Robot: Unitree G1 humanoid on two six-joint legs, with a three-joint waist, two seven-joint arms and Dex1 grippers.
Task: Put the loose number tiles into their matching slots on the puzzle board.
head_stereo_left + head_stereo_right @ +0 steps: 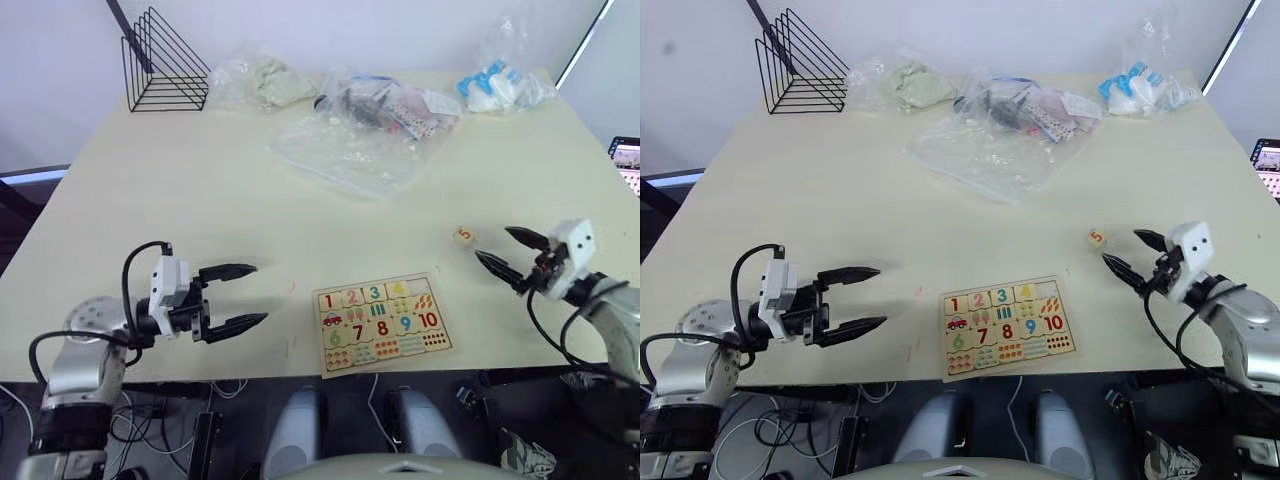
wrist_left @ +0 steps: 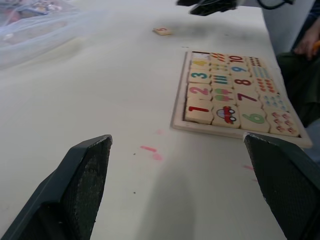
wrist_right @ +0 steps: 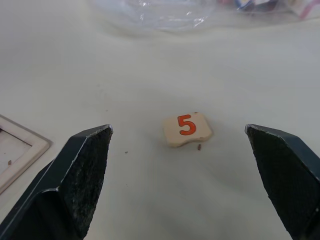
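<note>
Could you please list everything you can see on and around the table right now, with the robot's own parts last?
puzzle board: one, pale wood, near the front edge of the table, between the grippers; tiles 1 to 4 sit in its top row, the last slot empty.
number 5 tile: one, pale with an orange-red numeral, flat on the table beyond the board's right end, in front of the right gripper.
wire rack: one, black, far left corner.
plastic bags: several, clear, with mixed contents, along the far side.
table: one, cream.
left gripper: black fingers, open, left of the board.
right gripper: black fingers, open, empty, facing the 5 tile.
</note>
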